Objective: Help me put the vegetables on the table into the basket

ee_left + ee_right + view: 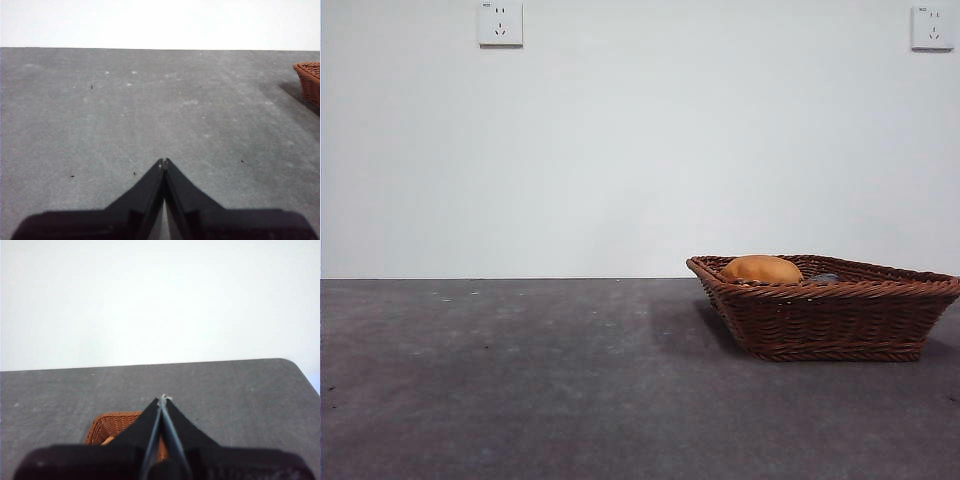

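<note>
Basket (825, 310) sits at lower right of the front view on the table (520, 390). Potato (761, 269) rises above the rim at the basket's left end; a grey-dark shape beside it may be the eggplant, too little shows to tell. Corn not visible. No vegetable lies on the open table, so the task looks complete or nearly so.

Left gripper (163, 161): jaws pressed together, holding nothing, over bare table, basket edge at far right of its frame. Right gripper (163, 398): jaws together, empty, raised above the basket, which suggests a retreat posture after dropping off.
</note>
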{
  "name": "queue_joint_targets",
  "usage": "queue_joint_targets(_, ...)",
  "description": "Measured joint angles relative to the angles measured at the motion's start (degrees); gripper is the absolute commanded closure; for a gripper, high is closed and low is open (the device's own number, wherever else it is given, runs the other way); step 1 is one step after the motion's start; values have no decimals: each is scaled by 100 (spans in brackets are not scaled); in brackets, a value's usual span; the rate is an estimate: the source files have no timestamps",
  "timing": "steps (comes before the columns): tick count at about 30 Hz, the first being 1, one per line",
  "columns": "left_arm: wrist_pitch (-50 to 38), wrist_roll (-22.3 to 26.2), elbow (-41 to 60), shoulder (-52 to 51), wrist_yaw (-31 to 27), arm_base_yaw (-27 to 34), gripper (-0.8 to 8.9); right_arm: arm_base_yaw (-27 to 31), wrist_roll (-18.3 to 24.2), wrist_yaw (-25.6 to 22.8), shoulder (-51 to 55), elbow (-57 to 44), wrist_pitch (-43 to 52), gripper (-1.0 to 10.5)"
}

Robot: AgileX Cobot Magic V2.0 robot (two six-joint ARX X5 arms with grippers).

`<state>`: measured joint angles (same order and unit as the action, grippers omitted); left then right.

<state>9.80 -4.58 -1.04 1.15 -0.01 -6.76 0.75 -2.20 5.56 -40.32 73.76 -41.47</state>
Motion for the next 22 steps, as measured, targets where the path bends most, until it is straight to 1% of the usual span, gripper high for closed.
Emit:
queue_joint_targets(3, 0, 2, 0, 0, 2, 0, 817, 2, 0, -74, 1104, -992, 503, 946)
queue_joint_targets(5, 0, 2, 0, 0, 2, 0, 817, 2, 2, -306, 1764, -1650, 1084, 946)
queue_joint_targets(7, 0, 0, 0, 0, 2, 0, 817, 2, 0, -479, 2197, -2356, 1576, 946)
queue_joint_targets(8, 0, 2, 0, 0, 2, 0, 817, 15, 2, -481, 2363, -2756, 1722, 946)
queue_joint_targets(13, 0, 2, 0, 4, 2, 0, 817, 39, 0, -485, 2876, -4389, 1718, 946)
queue_joint_targets(15, 0, 2, 0, 20, 2, 0, 817, 39, -2, -498, 3008, -4819, 1805, 946)
queue_joint_targets(22, 0, 0, 0, 50, 2, 0, 817, 39, -20, -511, 3486, -6286, 2658, 946)
